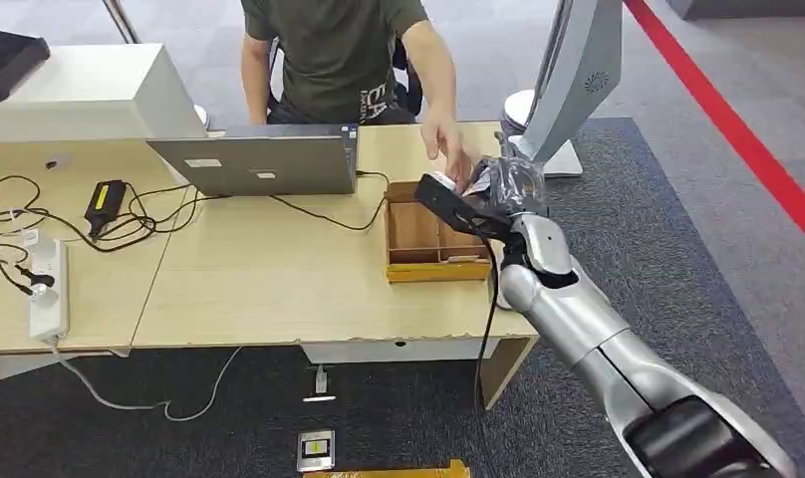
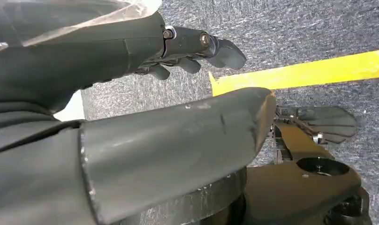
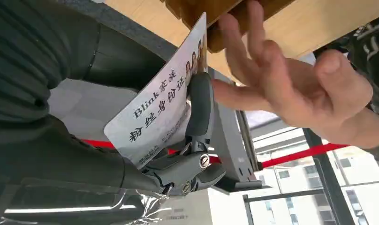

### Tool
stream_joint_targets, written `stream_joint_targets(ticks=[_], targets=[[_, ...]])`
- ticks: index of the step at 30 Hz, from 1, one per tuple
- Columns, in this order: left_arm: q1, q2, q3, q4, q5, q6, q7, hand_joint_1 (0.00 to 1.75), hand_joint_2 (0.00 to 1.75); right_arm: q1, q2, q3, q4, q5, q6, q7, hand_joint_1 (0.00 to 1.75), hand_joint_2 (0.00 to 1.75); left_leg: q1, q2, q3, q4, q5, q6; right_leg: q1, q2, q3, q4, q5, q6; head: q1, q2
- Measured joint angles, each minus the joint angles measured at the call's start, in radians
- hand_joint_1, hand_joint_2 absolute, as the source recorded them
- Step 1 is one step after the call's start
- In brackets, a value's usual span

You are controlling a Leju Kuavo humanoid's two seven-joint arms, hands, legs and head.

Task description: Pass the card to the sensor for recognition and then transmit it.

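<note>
- You could make out only part of the card from the head view; the right hand and its plastic wrap covered the rest.
- In your right wrist view, a dark finger pressed the card against the hand, above the wooden tray.
- A person's hand, fingers spread, reached just beside the card; whether it touched was unclear.
- Your left hand hung over grey carpet, fingers loosely curled, holding nothing.

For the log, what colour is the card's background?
White card with black lettering, clearest in the right wrist view.
</note>
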Motion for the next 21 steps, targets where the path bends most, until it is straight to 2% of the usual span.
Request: stream_joint_targets(ticks=[12,13,14,15,17,21], targets=[[0.001,0.004,0.009,0.0,0.023,0.019,-0.005,0.0,0.0,-0.023,0.038,0.012,0.084,0.008,-0.031,-0.021,1.75,1.75,0.0,0.0,0.0,0.0,0.0,0.0,0.0,0.0,0.0,0.0,0.0,0.0,0.0,0.0],[0.001,0.004,0.01,0.0,0.024,0.019,-0.005,0.0,0.0,-0.024,0.042,0.012,0.088,0.011,-0.032,-0.022,0.38,1.75,0.0,0.0,0.0,0.0,0.0,0.0,0.0,0.0,0.0,0.0,0.0,0.0,0.0,0.0],[0.001,0.004,0.011,0.0,0.025,0.019,-0.005,0.0,0.0,-0.025,0.045,0.012,0.094,0.014,-0.032,-0.023,0.0,1.75,0.0,0.0,0.0,0.0,0.0,0.0,0.0,0.0,0.0,0.0,0.0,0.0,0.0,0.0],[0.001,0.004,0.014,0.0,0.025,0.019,-0.005,0.0,0.0,-0.026,0.048,0.013,0.101,0.024,-0.035,-0.023,0.0,0.0,0.0,0.0,0.0,0.0,0.0,0.0,0.0,0.0,0.0,0.0,0.0,0.0,0.0,0.0],[0.001,0.004,0.016,0.0,0.025,0.022,-0.004,0.0,0.0,-0.026,0.053,0.016,0.108,0.046,-0.072,-0.025,0.0,0.0,0.0,0.0,0.0,0.0,0.0,0.0,0.0,0.0,0.0,0.0,0.0,0.0,0.0,0.0],[0.001,0.003,0.019,0.0,0.027,0.026,-0.002,0.0,0.0,-0.028,0.06,0.021,0.123,0.077,-0.07,-0.015,0.0,0.0,0.0,0.0,0.0,0.0,0.0,0.0,0.0,0.0,0.0,0.0,0.0,0.0,0.0,0.0]])
